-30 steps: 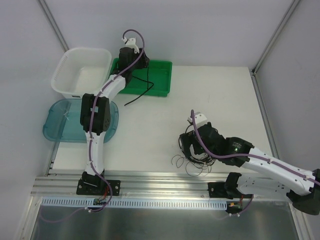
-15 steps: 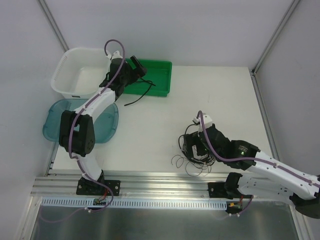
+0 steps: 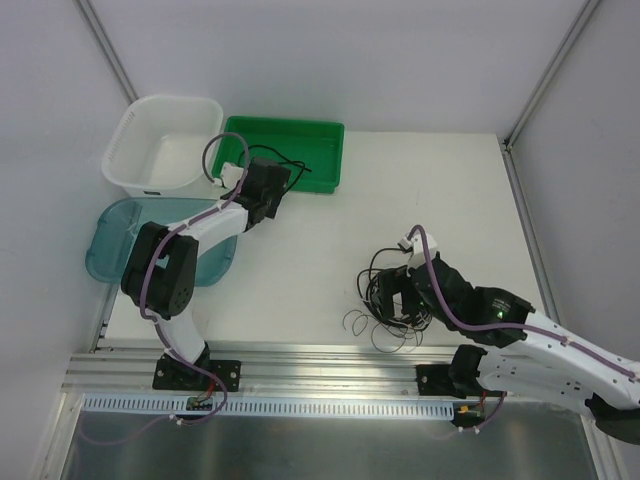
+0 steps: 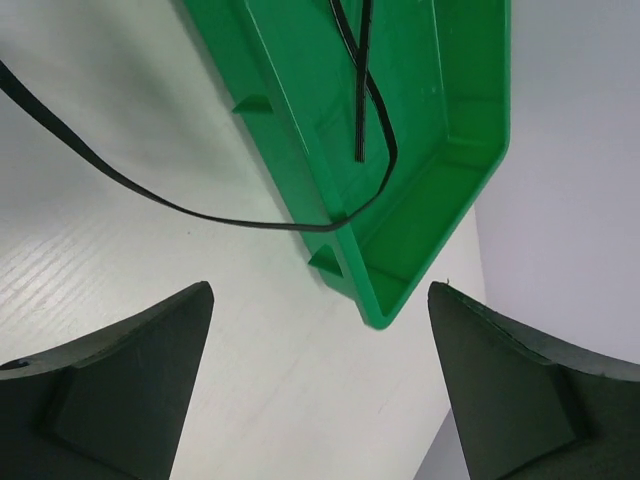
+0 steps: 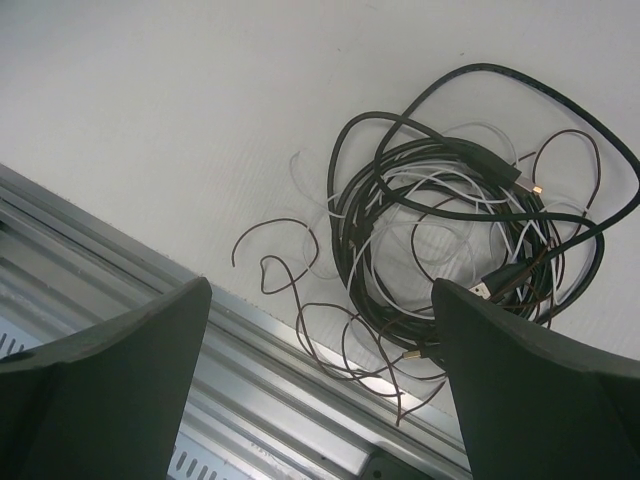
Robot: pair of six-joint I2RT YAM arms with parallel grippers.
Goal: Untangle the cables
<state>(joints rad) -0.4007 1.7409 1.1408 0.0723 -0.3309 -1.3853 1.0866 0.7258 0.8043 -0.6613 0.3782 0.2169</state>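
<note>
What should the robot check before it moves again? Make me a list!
1. Left fingers open and empty: ok.
2. Black cable all inside the green tray: not ok, it hangs over the rim onto the table.
3. Right fingers open: ok.
4. Right fingers over the cable tangle: ok.
5. Tangle loosened: not ok, black, white and brown strands loop together.

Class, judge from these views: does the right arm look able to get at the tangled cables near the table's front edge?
Probably yes: the right gripper hangs open directly above the tangled cables, with nothing visible between them.
</note>
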